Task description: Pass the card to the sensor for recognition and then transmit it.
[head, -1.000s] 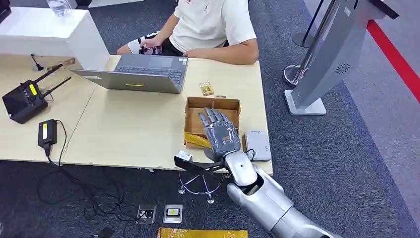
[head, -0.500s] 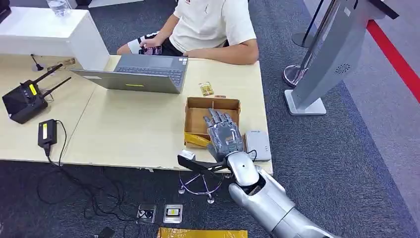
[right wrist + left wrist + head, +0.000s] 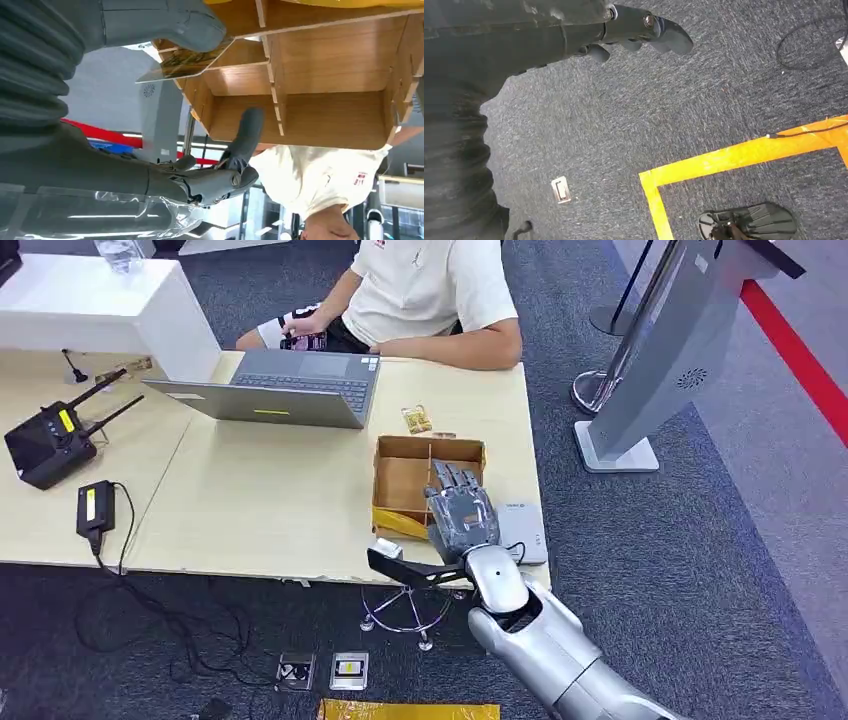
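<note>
Right hand (image 3: pixel 460 515) is seen in the head view over the near right corner of the table (image 3: pixel 260 510), between the cardboard box (image 3: pixel 405 480) and the white sensor (image 3: pixel 522 530). From the right wrist, a card (image 3: pixel 185 62) sticks out of the box by the thumb, not yet pinched. Left hand (image 3: pixel 634 35) hangs over carpet, apparently holding nothing.

On the counter (image 3: pixel 270 510), the box (image 3: pixel 405 480) lies near the right edge, the sensor (image 3: pixel 525 530) just right of it, the laptop (image 3: pixel 290 390) far left.
</note>
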